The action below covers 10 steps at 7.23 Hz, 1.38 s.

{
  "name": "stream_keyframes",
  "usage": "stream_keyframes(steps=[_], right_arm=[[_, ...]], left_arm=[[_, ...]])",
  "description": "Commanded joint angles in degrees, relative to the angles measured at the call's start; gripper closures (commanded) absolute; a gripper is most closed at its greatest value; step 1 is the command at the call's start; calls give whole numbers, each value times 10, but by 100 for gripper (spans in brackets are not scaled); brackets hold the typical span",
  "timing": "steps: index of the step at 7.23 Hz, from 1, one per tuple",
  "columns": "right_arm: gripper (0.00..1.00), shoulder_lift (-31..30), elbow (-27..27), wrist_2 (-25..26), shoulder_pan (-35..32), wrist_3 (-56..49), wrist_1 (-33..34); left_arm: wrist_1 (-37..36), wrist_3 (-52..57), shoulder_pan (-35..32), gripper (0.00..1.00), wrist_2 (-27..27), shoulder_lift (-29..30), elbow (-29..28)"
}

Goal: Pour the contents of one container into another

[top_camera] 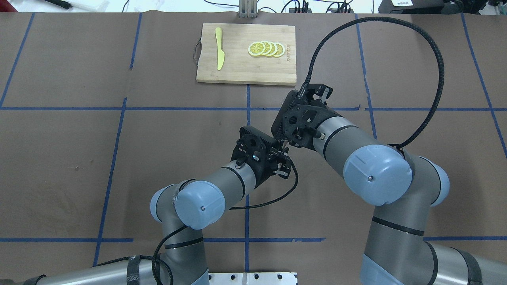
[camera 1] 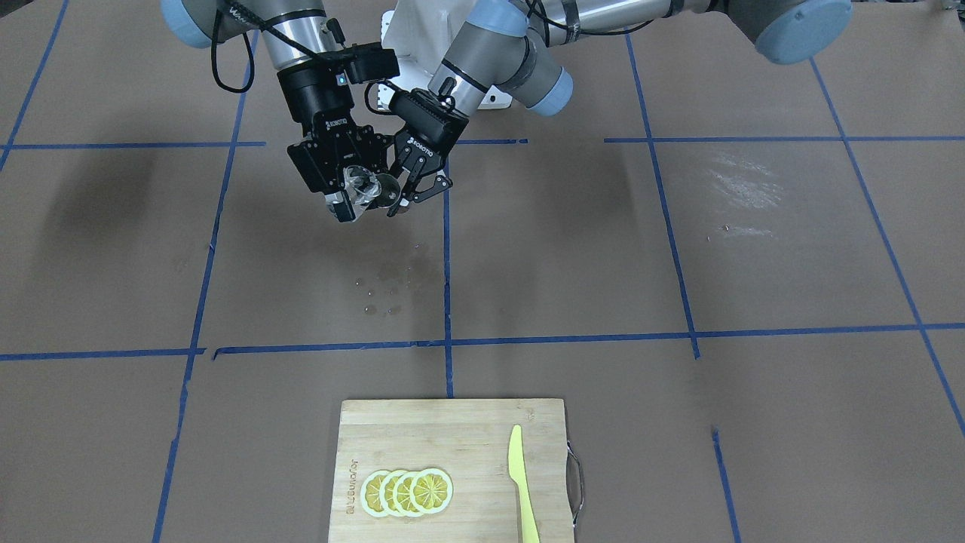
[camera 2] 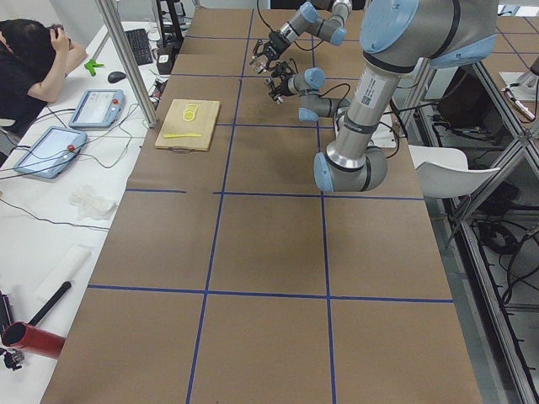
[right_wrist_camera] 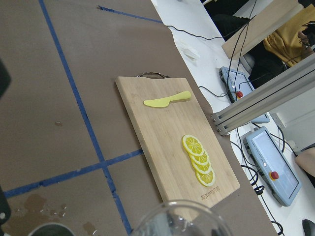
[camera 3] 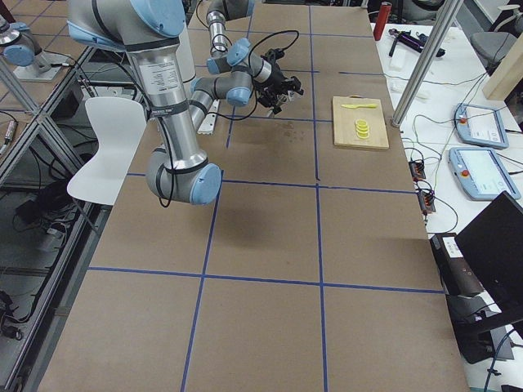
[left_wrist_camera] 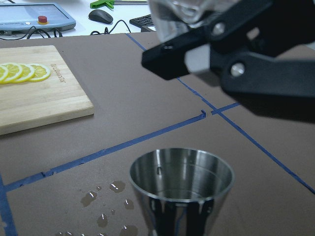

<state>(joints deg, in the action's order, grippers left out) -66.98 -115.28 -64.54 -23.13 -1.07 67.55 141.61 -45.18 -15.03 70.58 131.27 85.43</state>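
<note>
Exterior front-facing view: the right gripper is clamped on the small clear glass, which tilts toward the steel jigger just beside it. The left gripper is closed around the jigger, and the left wrist view shows it upright below the glass. Water droplets dot the table beneath. A bamboo cutting board carries lemon slices and, to their right, a yellow knife.
</note>
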Motion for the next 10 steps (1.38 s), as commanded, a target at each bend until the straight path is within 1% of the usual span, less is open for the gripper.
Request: stream_keyframes(steps=[1, 2, 5, 6, 7, 10], right_arm=[[100, 1, 0, 12, 3, -23, 2], [100, 1, 0, 21, 4, -40, 3], [100, 0, 0, 50, 20, -47, 4], [100, 0, -1, 85, 31, -70, 4], [100, -1, -4, 92, 39, -70, 4], [100, -1, -5, 93, 41, -71, 4]], left_arm=[[8, 0, 0, 100, 0, -1, 0], [9, 1, 0, 100, 0, -1, 0], [9, 1, 0, 100, 0, -1, -1], [9, 1, 0, 100, 0, -1, -2], [9, 1, -1, 100, 0, -1, -3], [9, 1, -1, 100, 0, 0, -3]])
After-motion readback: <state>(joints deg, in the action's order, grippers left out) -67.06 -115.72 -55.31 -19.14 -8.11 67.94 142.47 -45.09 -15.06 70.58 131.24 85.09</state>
